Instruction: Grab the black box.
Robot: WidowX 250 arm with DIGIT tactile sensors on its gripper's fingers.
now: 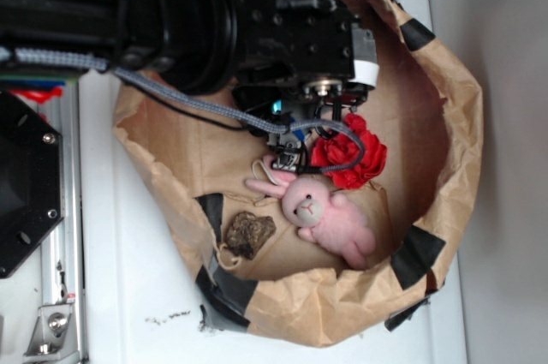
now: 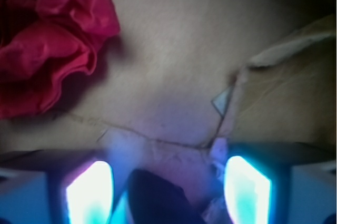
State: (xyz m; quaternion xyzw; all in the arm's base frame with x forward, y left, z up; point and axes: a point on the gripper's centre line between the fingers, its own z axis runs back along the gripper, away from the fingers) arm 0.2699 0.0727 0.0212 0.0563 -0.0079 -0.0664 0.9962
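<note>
Claw (image 2: 168,192) stood wide inside the paper bag (image 1: 445,107); the black box (image 2: 155,197) lay between its fingers (ungripped), flower (image 2: 47,39) ahead-left. Closing remained.

No text, label, brand, number or sign can be read in either view, on any surface.
</note>
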